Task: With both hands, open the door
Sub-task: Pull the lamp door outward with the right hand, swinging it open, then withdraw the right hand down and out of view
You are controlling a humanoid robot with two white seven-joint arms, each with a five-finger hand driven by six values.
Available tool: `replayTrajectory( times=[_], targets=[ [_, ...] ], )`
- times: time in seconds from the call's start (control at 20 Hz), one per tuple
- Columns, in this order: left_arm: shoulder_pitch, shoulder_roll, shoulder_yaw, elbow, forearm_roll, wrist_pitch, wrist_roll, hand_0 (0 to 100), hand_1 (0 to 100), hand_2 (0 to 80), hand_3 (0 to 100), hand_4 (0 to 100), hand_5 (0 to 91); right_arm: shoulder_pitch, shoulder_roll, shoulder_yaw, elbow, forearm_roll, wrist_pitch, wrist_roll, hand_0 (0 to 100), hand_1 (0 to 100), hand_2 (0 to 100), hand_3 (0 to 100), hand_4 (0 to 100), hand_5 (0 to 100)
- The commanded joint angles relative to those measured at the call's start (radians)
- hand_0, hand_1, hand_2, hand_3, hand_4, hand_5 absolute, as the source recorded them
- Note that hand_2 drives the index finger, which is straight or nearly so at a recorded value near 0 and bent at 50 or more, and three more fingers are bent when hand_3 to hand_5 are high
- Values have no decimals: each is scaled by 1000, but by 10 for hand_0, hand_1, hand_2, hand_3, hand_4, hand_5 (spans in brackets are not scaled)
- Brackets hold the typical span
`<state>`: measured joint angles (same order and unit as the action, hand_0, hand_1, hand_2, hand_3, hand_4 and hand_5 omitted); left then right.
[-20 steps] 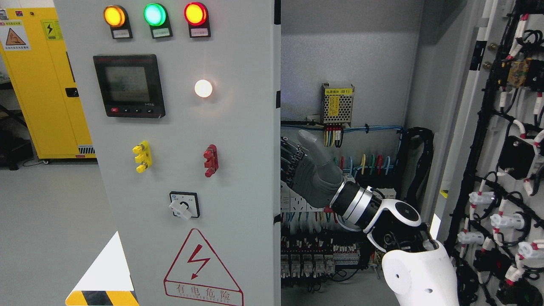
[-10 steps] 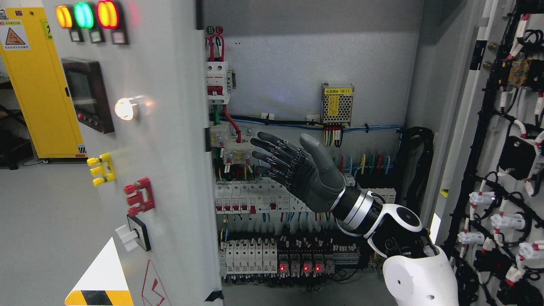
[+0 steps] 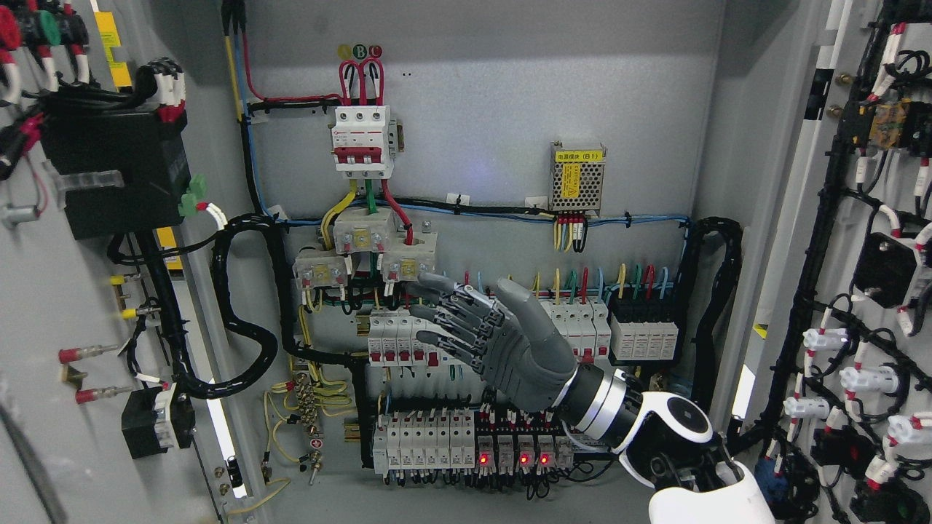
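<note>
Well to the left of the right hand (image 3: 480, 342), whose fingers are spread and hold nothing, the left door (image 3: 87, 291) stands swung wide, inner wiring showing, out of its reach.

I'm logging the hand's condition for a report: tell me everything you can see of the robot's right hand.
The right hand is dark grey, with jointed black fingers and a smooth lighter grey thumb. A silver and black wrist ring joins it to a white forearm that enters from the lower right. Fingers are spread and nearly straight, pointing up and left, holding nothing. The hand hangs in front of the rows of breakers inside the open cabinet; whether it touches them cannot be told.
</note>
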<state>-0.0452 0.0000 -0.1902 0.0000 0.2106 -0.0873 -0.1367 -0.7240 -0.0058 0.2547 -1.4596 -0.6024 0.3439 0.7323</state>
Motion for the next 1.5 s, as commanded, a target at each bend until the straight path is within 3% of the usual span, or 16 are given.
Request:
replayTrajectory(
  times=[0.0,0.35,0.5,0.65,0.75,1.05,1.2,1.45],
  targets=[
    [1,2,0,26,1,0,0,0,0,0,0,0,0,78,-20,161,-151,-3,-3,-2,201,121,0,0,0,0],
    [-1,2,0,26,0,0,0,0,0,0,0,0,0,130,-16,297,-182,1,-3,-11,201,122,0,0,0,0],
    [-1,2,0,26,0,0,0,0,0,0,0,0,0,138,13,345,-179,9,-2,-13,202,122,0,0,0,0],
    [-1,2,0,26,0,0,0,0,0,0,0,0,0,140,20,394,-176,13,-3,-28,201,122,0,0,0,0],
    [-1,2,0,26,0,0,0,0,0,0,0,0,0,141,35,409,-176,9,-5,-56,201,121,0,0,0,0],
    [1,2,0,26,0,0,0,0,0,0,0,0,0,160,82,465,-176,10,-2,-57,201,122,0,0,0,0],
    [1,2,0,26,0,0,0,0,0,0,0,0,0,161,121,494,-173,26,-2,-86,201,122,0,0,0,0],
    [1,3,0,26,0,0,0,0,0,0,0,0,0,156,158,503,-165,30,-3,-93,201,123,0,0,0,0]
  ],
)
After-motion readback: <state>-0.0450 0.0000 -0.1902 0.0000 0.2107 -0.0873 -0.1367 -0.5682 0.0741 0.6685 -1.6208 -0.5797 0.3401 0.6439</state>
